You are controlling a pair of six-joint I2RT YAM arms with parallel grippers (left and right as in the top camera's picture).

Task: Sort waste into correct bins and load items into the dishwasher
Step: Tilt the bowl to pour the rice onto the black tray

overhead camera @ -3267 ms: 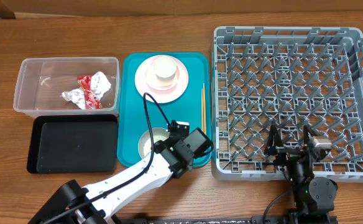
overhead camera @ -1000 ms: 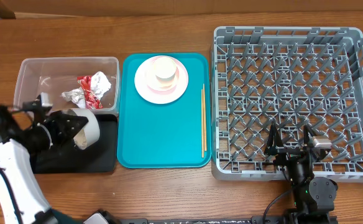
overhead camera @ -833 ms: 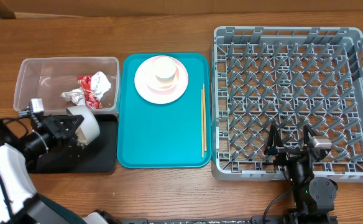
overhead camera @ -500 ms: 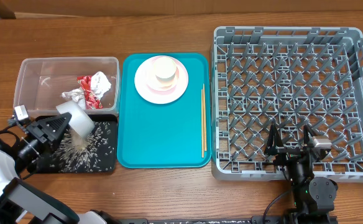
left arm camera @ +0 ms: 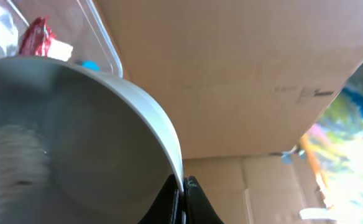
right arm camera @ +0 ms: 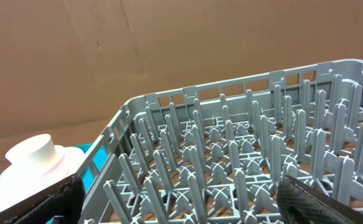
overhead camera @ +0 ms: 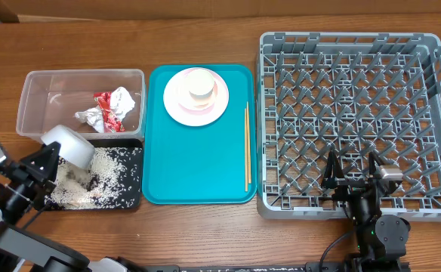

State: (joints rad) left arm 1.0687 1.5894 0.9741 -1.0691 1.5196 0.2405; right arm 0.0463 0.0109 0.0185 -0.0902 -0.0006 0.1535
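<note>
Rice [overhead camera: 107, 170] now covers black tray [overhead camera: 130, 204]; left gripper [left arm camera: 183, 191] seemingly pinches tipped bowl [overhead camera: 69, 143].

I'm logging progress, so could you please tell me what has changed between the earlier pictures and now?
The left gripper, shut on the bowl, carried it off the teal tray leftward over the black tray and tipped it. Rice now lies spread in that tray. The plate, chopsticks, tub and the open right gripper stayed put.
</note>
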